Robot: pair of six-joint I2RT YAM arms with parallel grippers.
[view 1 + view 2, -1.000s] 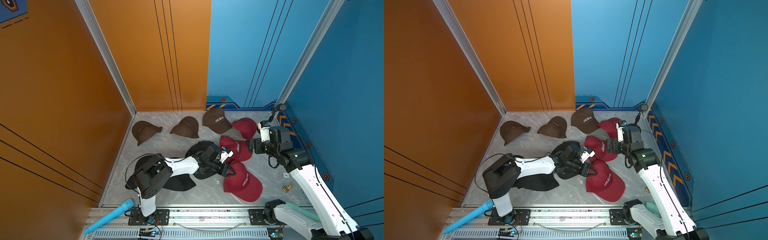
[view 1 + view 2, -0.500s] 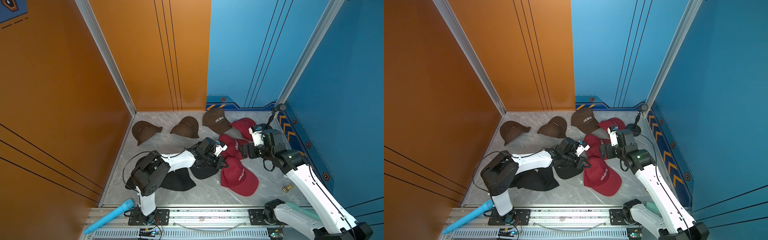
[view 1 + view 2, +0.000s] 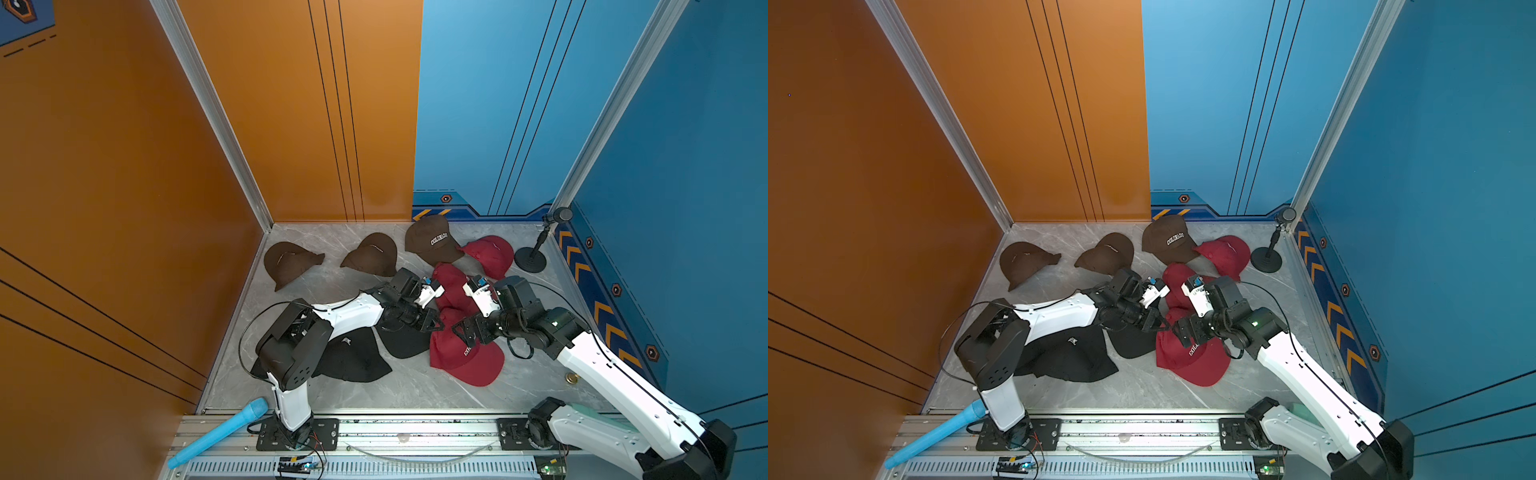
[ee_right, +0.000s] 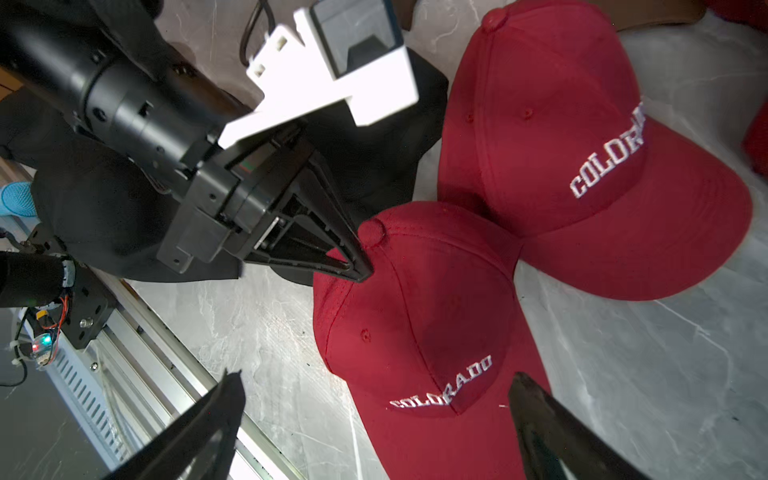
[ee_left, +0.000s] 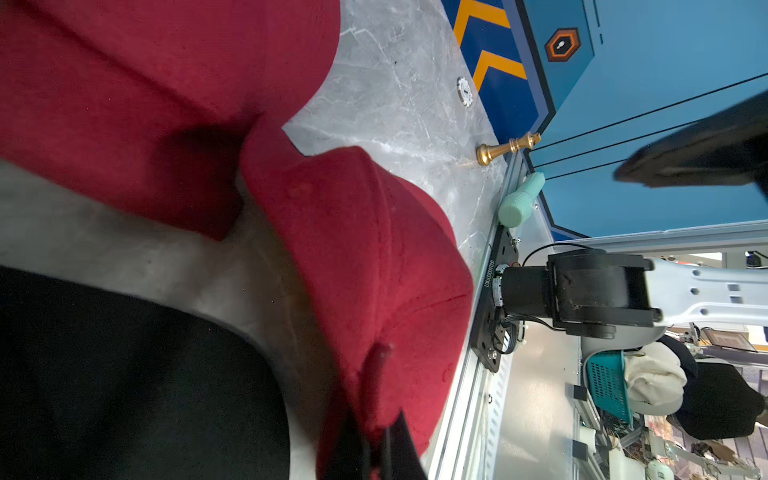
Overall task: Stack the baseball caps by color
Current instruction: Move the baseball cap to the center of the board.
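The front red cap (image 3: 469, 361) (image 4: 419, 332) with white "COLORADO" lettering lies on the marble floor. My left gripper (image 3: 432, 326) (image 4: 361, 270) (image 5: 374, 451) is shut on its crown, beside the top button. My right gripper (image 3: 465, 332) (image 4: 374, 419) hangs open over the same cap's front, touching nothing. A second red cap (image 3: 451, 286) (image 4: 561, 137) overlaps it behind, and a third red cap (image 3: 490, 253) lies farther back. Three brown caps (image 3: 291, 262) (image 3: 372, 255) (image 3: 430, 241) sit along the back. Black caps (image 3: 353, 357) (image 3: 405, 343) lie under my left arm.
A black microphone stand (image 3: 530, 259) stands in the back right corner. A gold chess piece (image 5: 507, 147) and a mint-green handle (image 5: 519, 199) lie by the right wall. A blue tube (image 3: 220, 432) rests on the front rail. Orange and blue walls enclose the floor.
My left gripper has shut on the front red cap's crown, and the cap has slid slightly left. My right arm has swung down and left over that cap, still open.
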